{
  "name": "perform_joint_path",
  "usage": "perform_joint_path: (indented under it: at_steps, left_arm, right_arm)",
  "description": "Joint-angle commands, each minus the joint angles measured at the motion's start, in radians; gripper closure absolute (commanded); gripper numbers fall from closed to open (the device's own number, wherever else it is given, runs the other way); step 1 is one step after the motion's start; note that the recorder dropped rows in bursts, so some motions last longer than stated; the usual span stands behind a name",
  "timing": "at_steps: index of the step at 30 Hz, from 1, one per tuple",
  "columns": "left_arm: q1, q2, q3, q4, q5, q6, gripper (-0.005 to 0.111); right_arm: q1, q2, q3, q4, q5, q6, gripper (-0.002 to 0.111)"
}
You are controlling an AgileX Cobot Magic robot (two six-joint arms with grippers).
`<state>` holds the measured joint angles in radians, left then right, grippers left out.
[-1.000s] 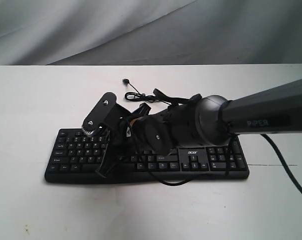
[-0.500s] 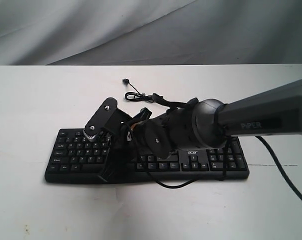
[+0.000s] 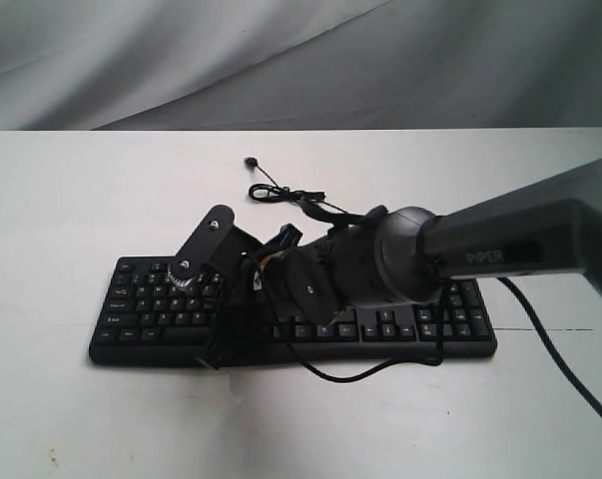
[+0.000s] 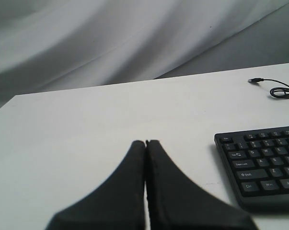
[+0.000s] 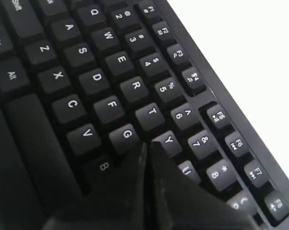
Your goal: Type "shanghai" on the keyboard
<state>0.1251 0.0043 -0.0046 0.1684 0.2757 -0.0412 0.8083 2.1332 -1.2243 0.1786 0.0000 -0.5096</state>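
Observation:
The black keyboard [image 3: 141,309] lies lengthwise on the white table [image 3: 71,200]. My right gripper [image 3: 219,347] reaches in from the right and is down on the left-middle keys. In the right wrist view the right gripper [image 5: 146,144] is shut, its tips at the gap between the G key [image 5: 127,134] and the Y key [image 5: 169,140]; the key beneath the tips is hidden. My left gripper [image 4: 146,143] is shut with nothing in it, over bare table beside the keyboard [image 4: 261,163]. It does not show in the exterior view.
The keyboard's thin black cable [image 3: 281,193] coils behind it and ends in a plug [image 4: 255,80]. The right arm's dark body [image 3: 500,239] covers the keyboard's middle. A grey cloth backdrop [image 3: 301,60] hangs beyond the table's far edge.
The right arm has dropped lower and toward the keyboard's front, bringing the shut fingers down onto the keys. The arm's body now covers the logo area.

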Motion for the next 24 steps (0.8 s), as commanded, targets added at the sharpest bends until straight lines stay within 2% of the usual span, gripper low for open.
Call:
perform_joint_path:
  at_steps: [1,7,24]
  left_arm:
    - [-0.007,-0.004,0.005,-0.002,-0.01,-0.004,0.107]
    - [-0.007,-0.004,0.005,-0.002,-0.01,-0.004,0.107]
    - [-0.007,-0.004,0.005,-0.002,-0.01,-0.004,0.107]
  right_arm:
    - [-0.002,-0.033,0.001,-0.007,0.011,-0.006,0.108]
    - [0.009,-0.055,-0.04,-0.022,0.042,-0.006,0.108]
    - [0.1,0.145,-0.371,-0.027,0.149,-0.006,0.108]
